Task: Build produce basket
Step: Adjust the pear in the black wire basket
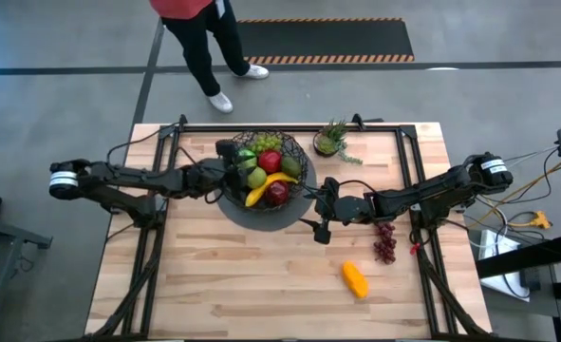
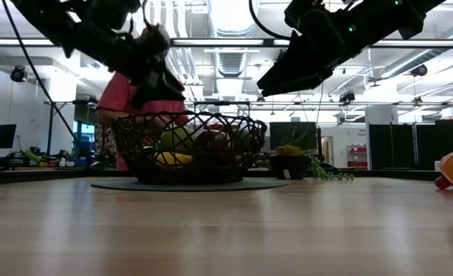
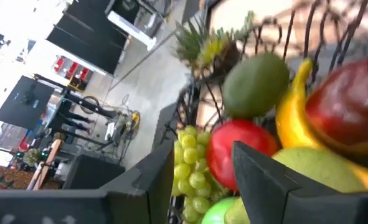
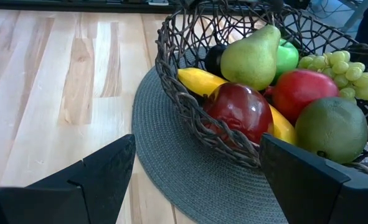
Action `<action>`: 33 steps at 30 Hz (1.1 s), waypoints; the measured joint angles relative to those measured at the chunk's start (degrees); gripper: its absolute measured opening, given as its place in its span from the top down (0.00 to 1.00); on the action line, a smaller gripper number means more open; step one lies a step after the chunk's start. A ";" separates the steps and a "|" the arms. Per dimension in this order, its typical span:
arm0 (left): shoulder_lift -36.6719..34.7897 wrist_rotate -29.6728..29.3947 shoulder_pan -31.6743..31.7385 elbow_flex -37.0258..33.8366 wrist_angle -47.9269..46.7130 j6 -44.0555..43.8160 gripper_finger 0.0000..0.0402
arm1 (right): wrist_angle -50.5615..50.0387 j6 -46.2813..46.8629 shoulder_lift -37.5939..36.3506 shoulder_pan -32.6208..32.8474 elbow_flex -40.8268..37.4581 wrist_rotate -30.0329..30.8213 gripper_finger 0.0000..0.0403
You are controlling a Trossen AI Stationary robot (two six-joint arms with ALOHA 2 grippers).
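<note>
The basket (image 1: 304, 179) sits on its grey mat at the table's far middle, holding a banana (image 4: 199, 81), pear (image 4: 252, 57), apples and green grapes (image 4: 339, 70). My left gripper (image 1: 231, 168) hovers over its rim, fingers apart and empty. My right gripper (image 1: 320, 211) hangs just beside the mat, spread wide, with purple grapes (image 1: 384, 243) and an orange piece (image 1: 355, 279) lying nearby on the wood.

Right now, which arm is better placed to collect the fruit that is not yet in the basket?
The right arm. The purple grapes and the orange piece lie on its side, near the open right end effector. The left end effector is over the basket.
</note>
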 joint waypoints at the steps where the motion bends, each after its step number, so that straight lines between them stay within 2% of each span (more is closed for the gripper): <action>1: -0.58 0.45 -0.34 0.01 0.07 -0.72 0.64 | 0.00 0.01 0.00 0.00 0.00 0.00 0.19; 4: -1.68 6.08 -0.61 0.50 -0.01 -6.85 0.68 | 0.02 -0.01 0.00 0.00 0.00 -0.01 0.19; 6: -1.70 9.76 -0.61 0.99 -0.91 -12.06 0.74 | 0.03 -0.06 0.00 0.00 0.00 0.00 0.19; 10: -0.94 10.40 -0.16 3.56 -10.54 -22.50 0.93 | 0.04 -0.10 0.00 0.00 0.00 -0.01 0.19; 12: -0.92 10.82 0.21 6.29 -16.86 -27.09 0.98 | 0.06 -0.12 0.00 0.00 0.00 0.00 0.19; 16: -0.93 13.58 0.19 13.16 -29.54 -31.95 1.00 | 0.31 -0.20 0.00 0.00 0.00 0.01 0.19; 19: 0.61 13.61 0.22 17.31 -34.56 -34.25 1.00 | 0.92 -0.69 0.00 0.00 0.00 0.01 0.19; 33: 11.47 13.59 0.89 17.81 -34.97 -37.86 1.00 | 0.92 -1.29 0.00 0.00 0.00 0.01 0.19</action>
